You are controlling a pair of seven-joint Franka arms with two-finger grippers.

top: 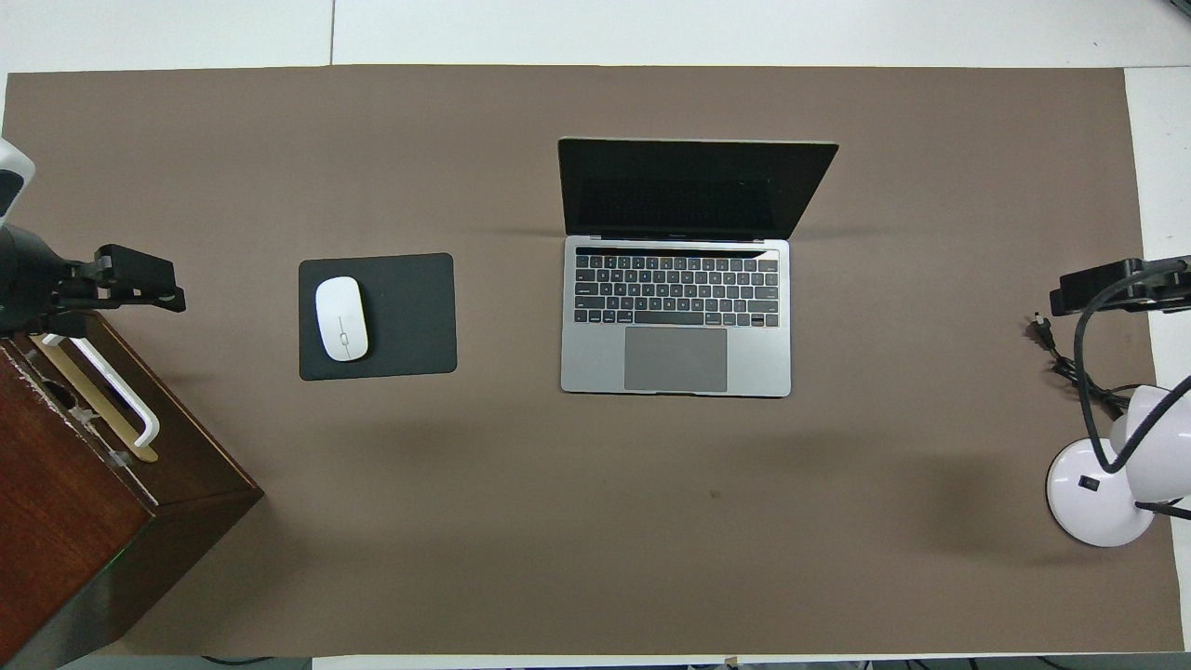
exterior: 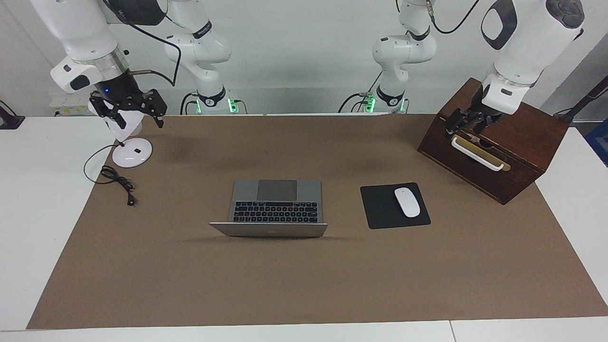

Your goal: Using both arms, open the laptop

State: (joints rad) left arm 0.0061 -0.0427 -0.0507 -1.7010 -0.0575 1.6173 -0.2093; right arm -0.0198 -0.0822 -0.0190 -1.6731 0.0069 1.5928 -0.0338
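The silver-grey laptop (exterior: pixel 275 205) lies open in the middle of the brown mat, with its black keys and grey trackpad showing. In the overhead view its lid (top: pixel 689 186) stands up with the dark screen toward the robots. My left gripper (exterior: pixel 463 127) hangs in the air over the handle of the wooden box, and it shows in the overhead view (top: pixel 140 279) too. My right gripper (exterior: pixel 137 118) is open and empty over the white lamp, and it shows at the edge of the overhead view (top: pixel 1107 288). Neither gripper touches the laptop.
A dark wooden box (exterior: pixel 503 142) with a white handle stands at the left arm's end. A black mouse pad (exterior: pixel 380 209) with a white mouse (exterior: pixel 407 202) lies beside the laptop. A white lamp (exterior: pixel 132 153) and its black cable (exterior: pixel 118 183) sit at the right arm's end.
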